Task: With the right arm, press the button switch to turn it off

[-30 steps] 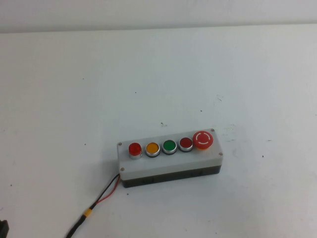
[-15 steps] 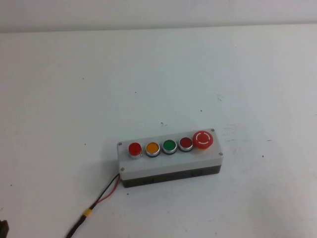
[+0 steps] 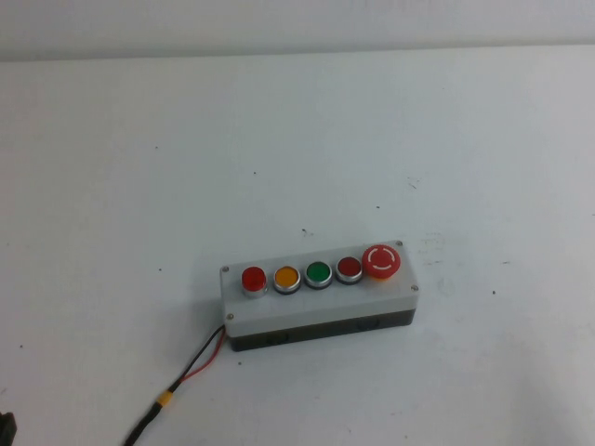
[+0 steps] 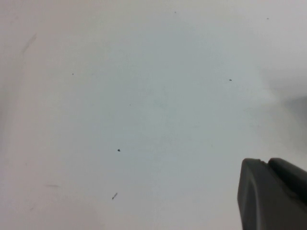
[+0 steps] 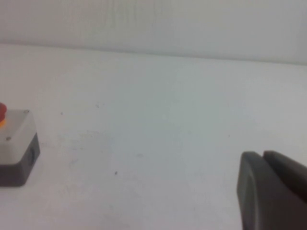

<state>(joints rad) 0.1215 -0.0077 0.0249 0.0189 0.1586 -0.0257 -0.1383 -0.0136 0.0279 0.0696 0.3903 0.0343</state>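
Observation:
The button switch (image 3: pixel 319 295) is a light grey oblong box on a dark base, lying on the white table in the high view. Its top carries a row of red, yellow, green and red round buttons and a bigger red mushroom button (image 3: pixel 381 261) at its right end. Red and black wires (image 3: pixel 200 360) leave its left end. One end of the box shows in the right wrist view (image 5: pixel 17 146). My right gripper (image 5: pixel 263 154) is shut and empty, well away from the box. My left gripper (image 4: pixel 266 162) is shut and empty over bare table. Of my arms, only the tip of the left gripper shows in the high view.
The white table (image 3: pixel 297 139) runs back to a pale wall. A small dark part (image 3: pixel 6 427) sits at the lower left corner of the high view. A yellow band (image 3: pixel 164 400) wraps the wires.

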